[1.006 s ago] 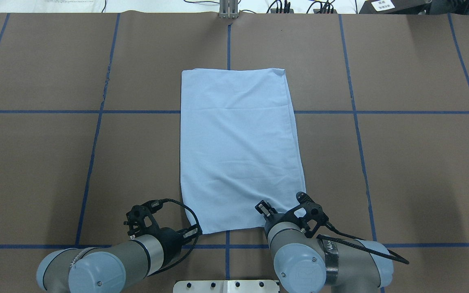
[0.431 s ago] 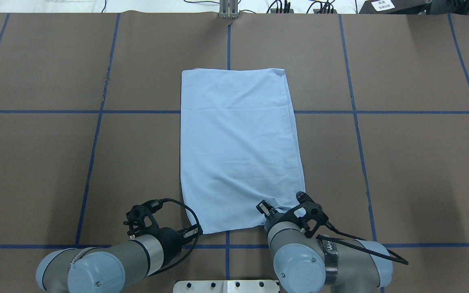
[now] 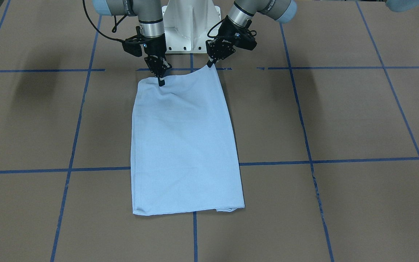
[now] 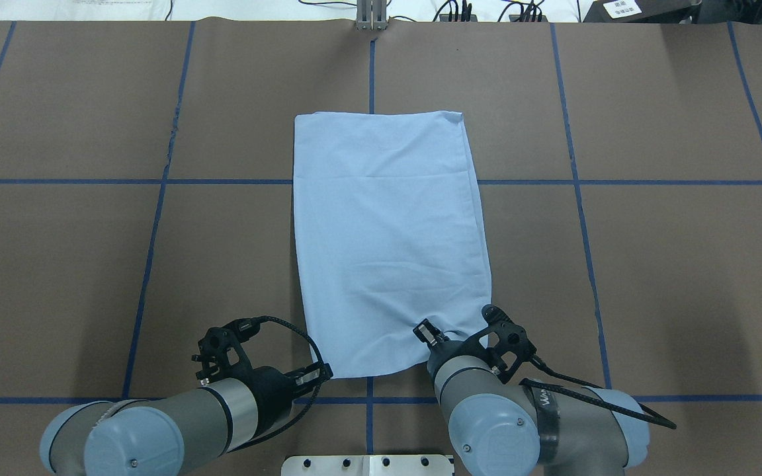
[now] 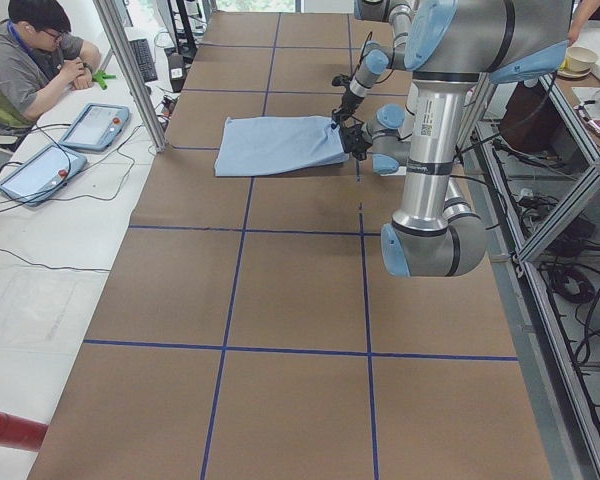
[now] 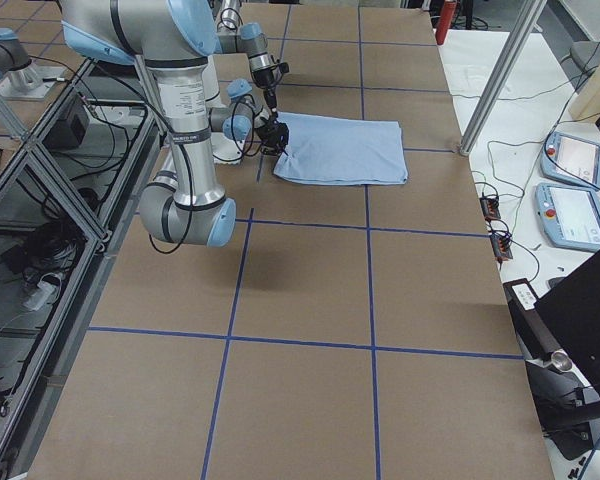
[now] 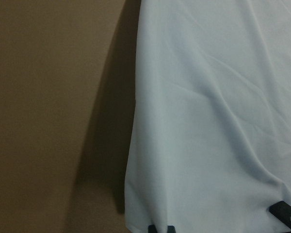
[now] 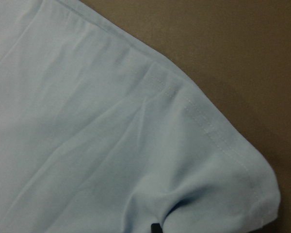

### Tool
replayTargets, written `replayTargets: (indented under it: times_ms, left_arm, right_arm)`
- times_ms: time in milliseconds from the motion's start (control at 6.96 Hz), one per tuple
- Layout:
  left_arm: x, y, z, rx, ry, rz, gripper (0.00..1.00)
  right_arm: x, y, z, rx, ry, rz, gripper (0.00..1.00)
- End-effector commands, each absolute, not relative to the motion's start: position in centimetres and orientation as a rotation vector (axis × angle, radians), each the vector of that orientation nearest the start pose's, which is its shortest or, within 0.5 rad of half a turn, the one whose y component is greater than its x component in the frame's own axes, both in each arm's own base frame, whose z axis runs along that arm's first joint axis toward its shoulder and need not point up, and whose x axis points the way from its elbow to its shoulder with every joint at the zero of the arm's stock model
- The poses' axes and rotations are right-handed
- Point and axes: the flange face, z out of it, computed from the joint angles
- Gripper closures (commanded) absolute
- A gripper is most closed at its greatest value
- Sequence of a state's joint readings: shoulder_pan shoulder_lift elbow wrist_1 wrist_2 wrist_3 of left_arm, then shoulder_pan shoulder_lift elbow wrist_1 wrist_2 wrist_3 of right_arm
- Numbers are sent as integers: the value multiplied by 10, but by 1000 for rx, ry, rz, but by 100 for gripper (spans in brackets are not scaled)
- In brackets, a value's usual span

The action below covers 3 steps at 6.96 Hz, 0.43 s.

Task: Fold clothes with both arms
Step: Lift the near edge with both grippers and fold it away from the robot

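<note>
Pinching the near corners of the light blue T-shirt point(image 4: 387, 231), the black left gripper point(image 3: 209, 64) and right gripper point(image 3: 160, 81) are just starting to lift them for folding.

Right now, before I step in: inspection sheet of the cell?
Surface: table cover, brown paper with a blue tape grid, lying flat.
Job's things: light blue T-shirt, folded to a long rectangle at the centre; the edge nearest the robot is raised at one corner and puckered near the other.
Clutter: nothing seen on the table.
Grippers: left gripper pinches the raised corner; right gripper pinches the same edge just inboard of its corner.
Cables: black cable loops beside the left wrist, near the shirt; another trails off the right wrist.
Surroundings: person seated at a side bench with teach pendants.
</note>
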<state>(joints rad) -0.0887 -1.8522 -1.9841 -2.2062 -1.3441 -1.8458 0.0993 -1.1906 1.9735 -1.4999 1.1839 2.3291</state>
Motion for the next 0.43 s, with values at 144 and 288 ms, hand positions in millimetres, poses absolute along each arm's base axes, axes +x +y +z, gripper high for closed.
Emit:
replayTargets:
  times_ms: [144, 288]
  left_arm:
    - [422, -188, 158, -1, 1356, -404, 100]
    - [407, -184, 150, -18, 1317, -389, 100]
  right_arm:
    - [-440, -192, 176, 21, -994, 912, 100]
    - [-439, -189, 165, 28, -971, 900, 100]
